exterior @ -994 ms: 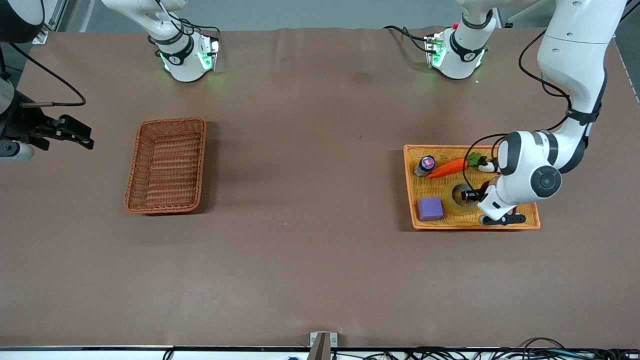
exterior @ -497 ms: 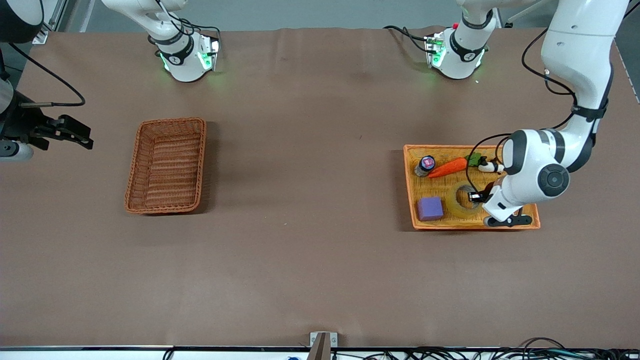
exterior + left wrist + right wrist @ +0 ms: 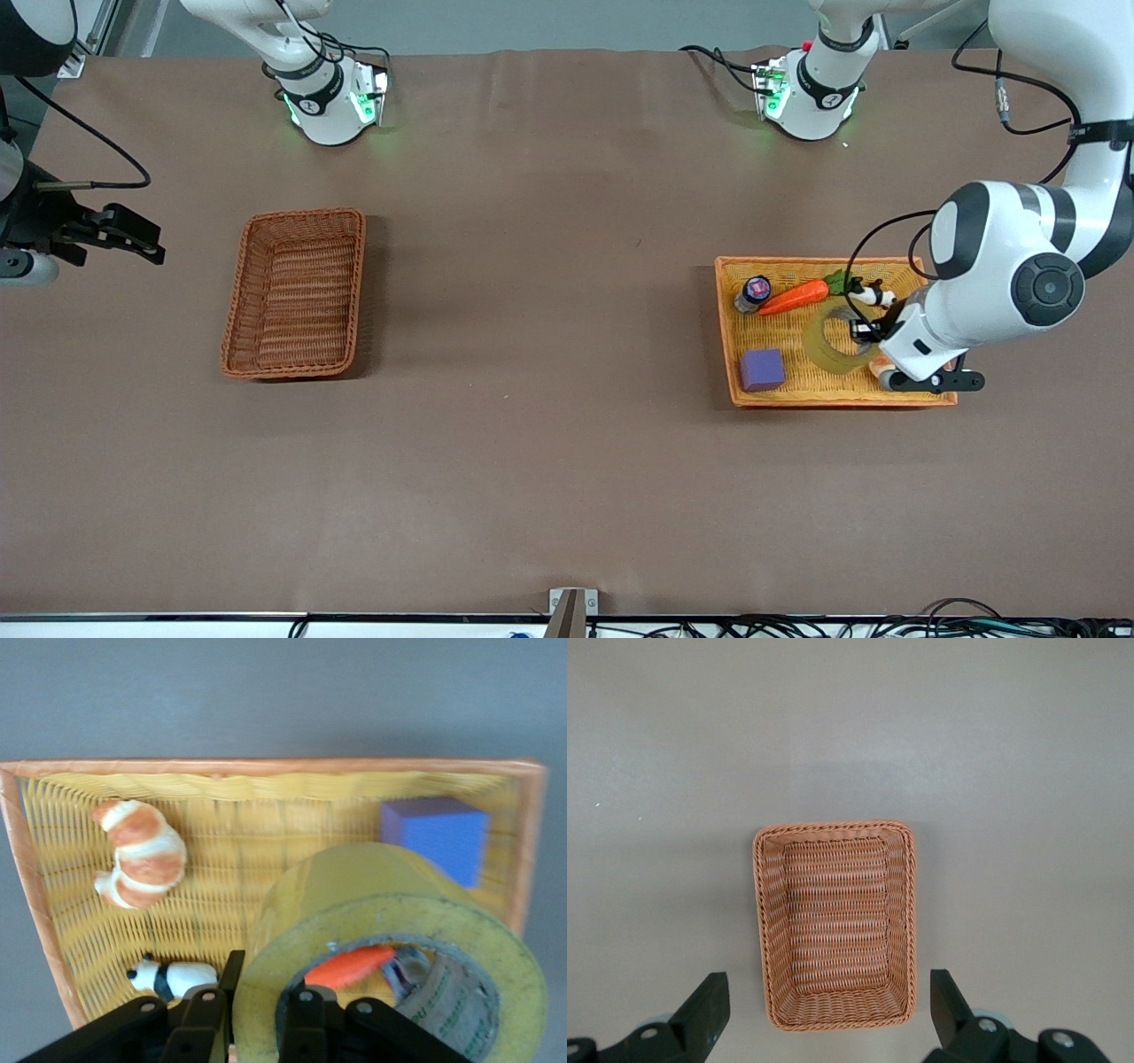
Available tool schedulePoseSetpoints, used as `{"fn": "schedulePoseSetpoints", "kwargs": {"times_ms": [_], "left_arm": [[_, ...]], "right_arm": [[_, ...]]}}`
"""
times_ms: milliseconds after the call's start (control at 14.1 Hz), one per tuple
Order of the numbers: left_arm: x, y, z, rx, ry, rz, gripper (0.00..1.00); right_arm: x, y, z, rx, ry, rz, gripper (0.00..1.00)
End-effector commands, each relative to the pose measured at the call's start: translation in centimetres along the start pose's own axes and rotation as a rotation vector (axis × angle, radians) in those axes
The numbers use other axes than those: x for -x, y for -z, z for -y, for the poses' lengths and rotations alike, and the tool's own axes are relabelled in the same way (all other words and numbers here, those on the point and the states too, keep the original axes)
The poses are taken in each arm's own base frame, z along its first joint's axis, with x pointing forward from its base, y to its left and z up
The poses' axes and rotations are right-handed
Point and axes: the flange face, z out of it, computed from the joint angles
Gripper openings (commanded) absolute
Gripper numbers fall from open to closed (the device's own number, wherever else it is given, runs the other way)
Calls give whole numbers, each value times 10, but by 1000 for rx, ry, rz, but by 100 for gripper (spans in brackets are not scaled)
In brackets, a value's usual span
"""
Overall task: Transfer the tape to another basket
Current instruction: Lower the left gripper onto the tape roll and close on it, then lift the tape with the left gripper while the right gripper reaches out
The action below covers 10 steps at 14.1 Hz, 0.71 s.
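Lifted since a moment ago, the tape [image 3: 399, 939] hangs above the orange tray [image 3: 726, 354], light, stiff and slick, wall pinched by the left tool [image 3: 257, 1010]; the right tool [image 3: 833, 1010] waits spread over the basket [image 3: 837, 921].

1. The left arm reaches down from its base, wrist bent. The left gripper [image 3: 864, 332] is clamped on the wall of the translucent yellowish ring-shaped tape roll [image 3: 833, 341].
2. The right arm waits. The right gripper [image 3: 828, 1010] has its fingers spread wide.
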Motion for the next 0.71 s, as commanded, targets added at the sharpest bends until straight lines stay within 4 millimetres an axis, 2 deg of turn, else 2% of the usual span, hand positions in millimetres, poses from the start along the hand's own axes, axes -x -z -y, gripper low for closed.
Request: {"fn": "schedulePoseSetpoints", "kwargs": {"times_ms": [0, 284, 497, 568, 639], "left_arm": [[-3, 20, -50, -25, -23, -2, 0], [5, -20, -156, -53, 31, 40, 0], [14, -67, -232, -76, 72, 87, 0], [12, -77, -258, -73, 88, 85, 0], [8, -87, -301, -55, 123, 70, 0]], "right_arm": [[1, -1, -1, -8, -7, 6, 100], [1, -2, -3, -10, -10, 7, 100], [0, -2, -2, -10, -10, 6, 100], [-1, -4, -4, -10, -13, 4, 100], [-2, -5, -7, -11, -17, 4, 100]]}}
